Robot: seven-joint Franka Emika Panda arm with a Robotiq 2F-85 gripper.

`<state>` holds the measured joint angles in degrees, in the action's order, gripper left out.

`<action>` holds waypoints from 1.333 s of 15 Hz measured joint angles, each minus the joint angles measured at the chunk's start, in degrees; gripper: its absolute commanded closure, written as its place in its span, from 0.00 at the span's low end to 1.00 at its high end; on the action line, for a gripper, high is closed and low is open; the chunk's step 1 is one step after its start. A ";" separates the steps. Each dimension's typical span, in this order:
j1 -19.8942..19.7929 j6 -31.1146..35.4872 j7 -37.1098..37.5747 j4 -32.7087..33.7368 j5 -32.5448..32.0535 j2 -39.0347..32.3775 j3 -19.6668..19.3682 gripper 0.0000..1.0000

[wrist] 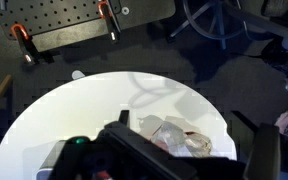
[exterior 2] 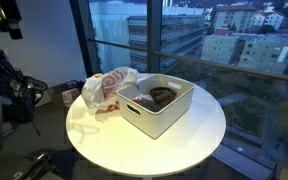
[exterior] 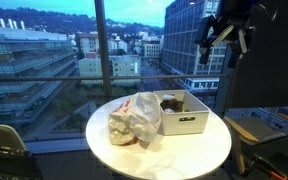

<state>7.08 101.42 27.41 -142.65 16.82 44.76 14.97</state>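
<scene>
While the hand (exterior: 224, 42) hangs wide open high up and off to the side of the white rectangular plastic bin (exterior: 182, 122), I should lower it slowly, clear of the crumpled plastic bag (exterior: 132, 118) beside the bin.

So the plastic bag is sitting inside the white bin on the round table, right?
Not quite. The plastic bag lies beside the white bin, not inside it. Both do sit on the round table. Both exterior views show this.
</scene>
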 measured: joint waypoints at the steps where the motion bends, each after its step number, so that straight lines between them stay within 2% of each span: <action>1: 0.00 0.00 0.00 0.00 0.00 0.00 0.00 0.00; 9: -0.09 -0.02 -0.08 -0.34 0.00 -0.19 -0.01 0.00; 11: -1.13 0.90 -0.60 -1.13 -0.23 -1.63 -0.42 0.00; 13: -3.35 4.74 -1.86 -1.79 -1.95 -5.20 -0.98 0.00; 16: -7.18 12.29 -2.41 -1.07 -8.33 -13.35 -1.16 0.00; 20: -10.72 19.59 -2.30 4.44 -17.58 -25.66 -2.61 0.00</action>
<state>-3.64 121.01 25.11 -138.21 -0.77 19.11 12.36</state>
